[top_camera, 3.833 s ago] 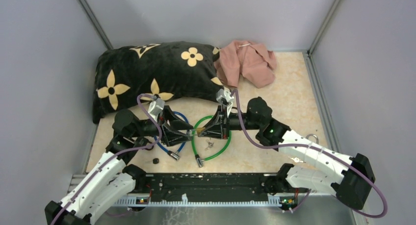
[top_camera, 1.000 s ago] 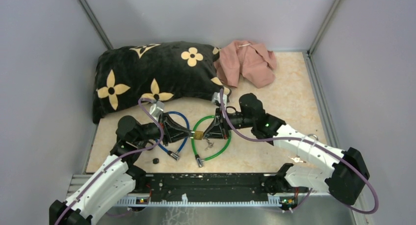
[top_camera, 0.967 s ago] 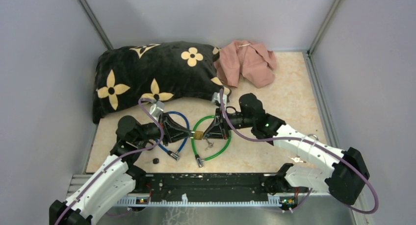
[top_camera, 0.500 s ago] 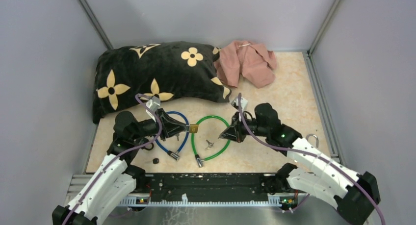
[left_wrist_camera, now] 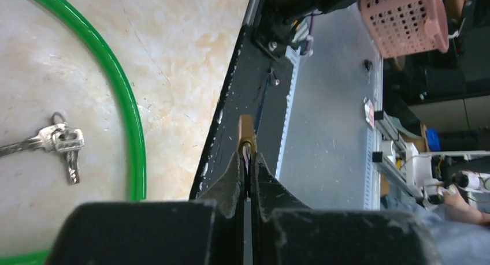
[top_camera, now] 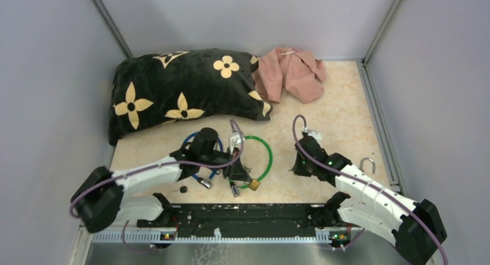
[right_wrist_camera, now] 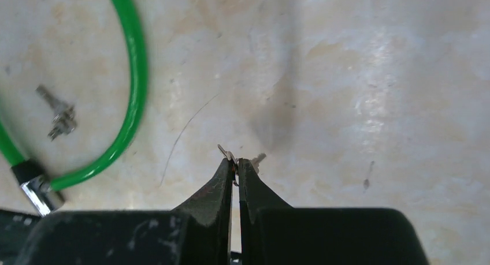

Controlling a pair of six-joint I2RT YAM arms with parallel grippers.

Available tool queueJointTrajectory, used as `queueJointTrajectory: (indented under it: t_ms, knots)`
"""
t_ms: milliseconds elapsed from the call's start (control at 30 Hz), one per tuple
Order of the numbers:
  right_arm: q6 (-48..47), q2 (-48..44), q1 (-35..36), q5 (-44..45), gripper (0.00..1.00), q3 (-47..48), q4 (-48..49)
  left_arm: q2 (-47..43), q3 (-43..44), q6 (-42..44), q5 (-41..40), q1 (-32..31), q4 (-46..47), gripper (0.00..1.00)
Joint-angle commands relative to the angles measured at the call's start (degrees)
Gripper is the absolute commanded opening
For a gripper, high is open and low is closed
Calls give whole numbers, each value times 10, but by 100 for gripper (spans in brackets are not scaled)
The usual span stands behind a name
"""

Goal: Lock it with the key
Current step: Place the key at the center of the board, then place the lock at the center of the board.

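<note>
The left claw is pinching the small brass padlock; the right claw is pinching the small silver key.
The padlock is sticking out past the left tips, just beside the green plastic-coated cable loop at the beige counter's front edge; the key is hanging well apart to the right.

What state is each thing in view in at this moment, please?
Padlock: clamped between the shut left fingers.
Small metal piece, likely the key: pinched between the shut right fingers.
Green cable: looped on the table, both ends joined at its silver lock.
Bunch of keys: lying flat inside the green loop.
Blue cable: on the table, partly hidden by the left arm.
Pink cloth: crumpled beside the pillow.
</note>
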Motion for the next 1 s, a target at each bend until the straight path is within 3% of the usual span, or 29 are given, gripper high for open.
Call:
queueJointTrajectory:
  t_ms: [0,33,67,133,233,300,333,367,400,567,700,800,967]
  knots:
    - [46,32,-13,114,0,12,5,127,89,18,-31,-61,43,0]
    - [43,40,-15,117,0,12,2,157,105,30,-34,-78,45,0]
    - [42,46,-16,122,6,14,-1,187,118,38,-40,-96,54,0]
    - [41,49,-20,133,27,19,-16,243,137,26,-68,-120,80,0]
    - [38,40,-20,136,51,33,-23,324,176,-7,-97,-141,118,0]
    - [33,29,-21,149,81,49,-35,363,209,7,-110,-154,116,0]
    - [30,24,-22,161,83,58,-43,381,223,7,-122,-157,113,0]
    - [28,18,-23,176,94,68,-52,394,231,4,-134,-159,115,7]
    - [23,13,-25,197,98,77,-58,405,235,3,-148,-160,120,18]
    - [3,-6,-60,261,98,96,-63,403,240,47,-186,-166,140,95]
    - [-22,-7,-129,288,98,100,-41,334,212,135,-234,-166,138,99]
    - [-46,-11,-228,253,98,94,-6,261,185,177,-248,-152,106,99]
    - [-76,0,-425,220,98,85,30,84,87,162,-222,-77,91,99]
